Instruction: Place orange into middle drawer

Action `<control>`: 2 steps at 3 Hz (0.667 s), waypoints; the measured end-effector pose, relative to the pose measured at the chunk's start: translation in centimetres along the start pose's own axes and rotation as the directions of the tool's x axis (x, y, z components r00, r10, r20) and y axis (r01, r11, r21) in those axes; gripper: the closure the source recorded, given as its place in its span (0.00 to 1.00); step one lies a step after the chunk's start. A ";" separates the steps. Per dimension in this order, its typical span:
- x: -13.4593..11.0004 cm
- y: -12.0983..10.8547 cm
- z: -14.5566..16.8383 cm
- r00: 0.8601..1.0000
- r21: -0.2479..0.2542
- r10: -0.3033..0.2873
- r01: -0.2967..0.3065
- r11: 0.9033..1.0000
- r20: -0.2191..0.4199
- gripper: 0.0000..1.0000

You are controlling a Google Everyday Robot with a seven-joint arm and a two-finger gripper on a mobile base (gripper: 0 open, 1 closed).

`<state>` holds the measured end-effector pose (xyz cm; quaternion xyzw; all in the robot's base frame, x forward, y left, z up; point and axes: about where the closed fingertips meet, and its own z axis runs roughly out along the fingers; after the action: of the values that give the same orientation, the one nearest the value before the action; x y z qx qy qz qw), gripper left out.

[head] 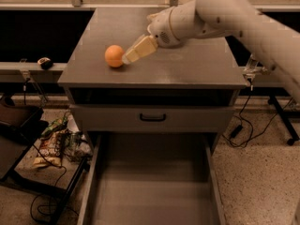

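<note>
The orange lies on the left part of the grey cabinet top. My gripper reaches in from the right on the white arm; its cream tip is right beside the orange's right side, at or nearly at contact. The orange rests on the surface and is not lifted. The middle drawer is pulled out wide open below the cabinet front, and its flat grey floor holds nothing.
A closed grey drawer front with a black handle sits above the open drawer. Snack bags and cables lie on the floor at the left beside a black stand. A cable hangs at the right.
</note>
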<state>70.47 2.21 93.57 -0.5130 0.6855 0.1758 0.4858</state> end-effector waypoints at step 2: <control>0.6 1.2 5.5 1.000 -0.048 0.005 -0.006 0.999 -0.021 0.00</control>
<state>72.11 6.51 90.20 -0.5247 0.6875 0.1881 0.4654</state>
